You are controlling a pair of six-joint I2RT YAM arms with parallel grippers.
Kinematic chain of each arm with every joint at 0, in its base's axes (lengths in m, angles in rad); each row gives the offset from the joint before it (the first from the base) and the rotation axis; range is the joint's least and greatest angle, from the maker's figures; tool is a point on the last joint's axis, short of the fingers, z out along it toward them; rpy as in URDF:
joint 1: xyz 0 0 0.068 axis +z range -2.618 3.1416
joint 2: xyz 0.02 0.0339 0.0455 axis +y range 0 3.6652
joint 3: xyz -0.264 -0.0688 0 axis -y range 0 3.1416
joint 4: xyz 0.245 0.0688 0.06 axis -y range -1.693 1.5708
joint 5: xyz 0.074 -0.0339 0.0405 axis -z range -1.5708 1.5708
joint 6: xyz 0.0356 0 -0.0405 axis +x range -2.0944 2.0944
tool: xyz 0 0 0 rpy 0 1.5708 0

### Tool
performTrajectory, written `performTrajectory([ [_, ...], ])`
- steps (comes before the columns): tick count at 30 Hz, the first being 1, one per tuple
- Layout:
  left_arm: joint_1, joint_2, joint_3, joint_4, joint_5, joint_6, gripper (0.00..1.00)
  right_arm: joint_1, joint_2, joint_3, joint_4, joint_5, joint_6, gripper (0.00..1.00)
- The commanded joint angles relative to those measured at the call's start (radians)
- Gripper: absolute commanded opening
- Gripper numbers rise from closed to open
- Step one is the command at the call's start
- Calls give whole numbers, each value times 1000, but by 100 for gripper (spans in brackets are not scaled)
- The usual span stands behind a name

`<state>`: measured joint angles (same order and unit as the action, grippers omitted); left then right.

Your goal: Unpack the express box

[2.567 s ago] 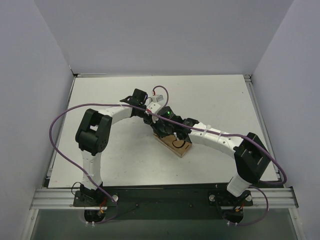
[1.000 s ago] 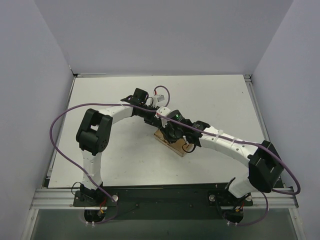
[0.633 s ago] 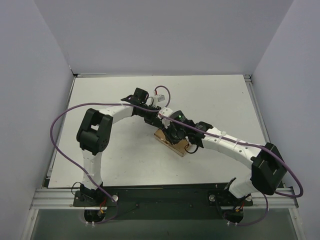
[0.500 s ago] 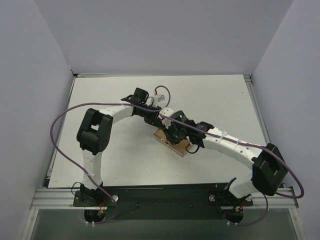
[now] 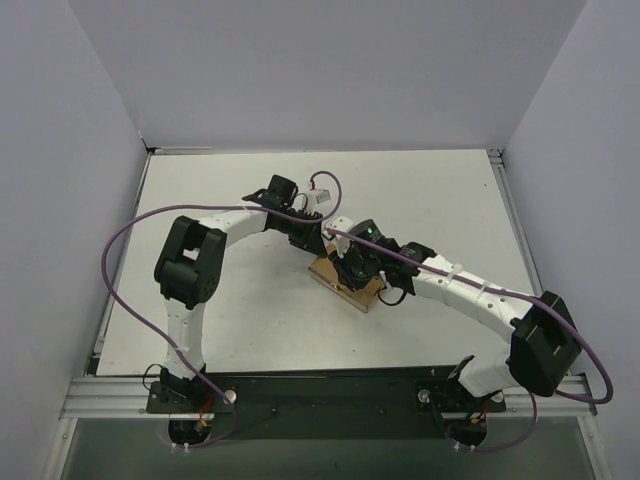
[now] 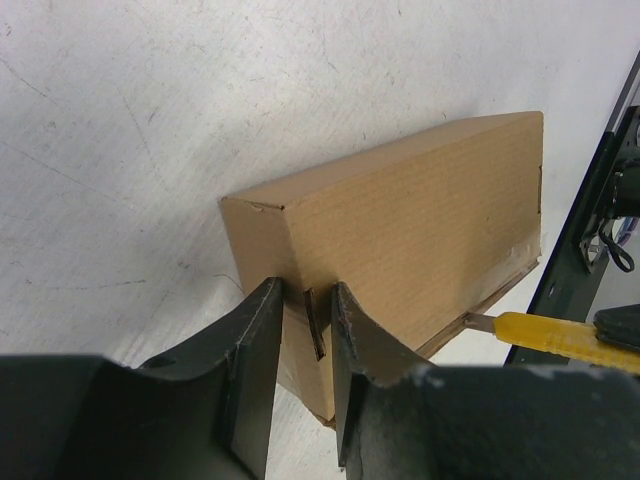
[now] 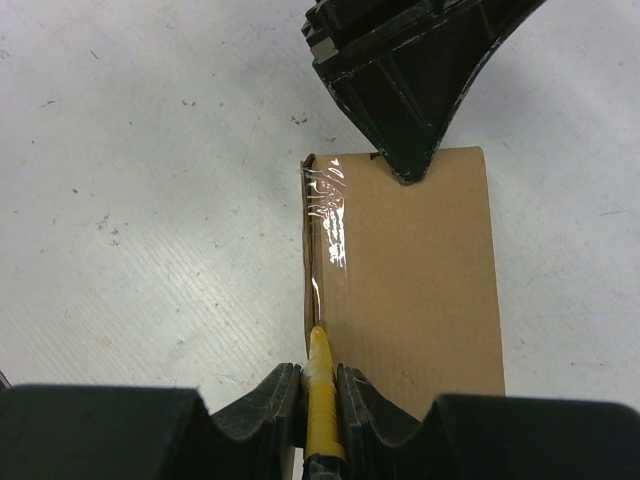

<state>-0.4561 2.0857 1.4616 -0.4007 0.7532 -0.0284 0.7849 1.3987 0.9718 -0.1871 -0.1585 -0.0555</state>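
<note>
Honestly, the express box (image 6: 400, 230) looks light but stiff, so the left gripper (image 6: 305, 330) pinching its end seems right. The right gripper (image 7: 318, 372) is clamped on the utility knife (image 7: 324, 420).

Left arm (image 5: 235, 222), right arm (image 5: 455, 288) crowd express box (image 5: 350, 293); table (image 5: 200, 300) elsewhere open; box's far end likely blocked.

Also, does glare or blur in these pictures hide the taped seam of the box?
Right wrist view: white glare on the clear tape along the left edge of the express box hides part of the seam; the right gripper near the lens is soft. Left wrist view: no glare, box sharp, left gripper dark. Top external view: even light, arms cover most of the box.
</note>
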Motion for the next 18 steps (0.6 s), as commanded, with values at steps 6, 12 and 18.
performTrajectory([
  [6,2,59,8,-30,-100,76,34,-19,-46,-27,-98,-58,-33,0],
  [12,0,63,8,-30,-101,84,34,-27,-59,-44,-118,-92,-49,0],
  [18,-1,68,16,-35,-107,88,33,-29,-83,-59,-137,-92,-47,0],
])
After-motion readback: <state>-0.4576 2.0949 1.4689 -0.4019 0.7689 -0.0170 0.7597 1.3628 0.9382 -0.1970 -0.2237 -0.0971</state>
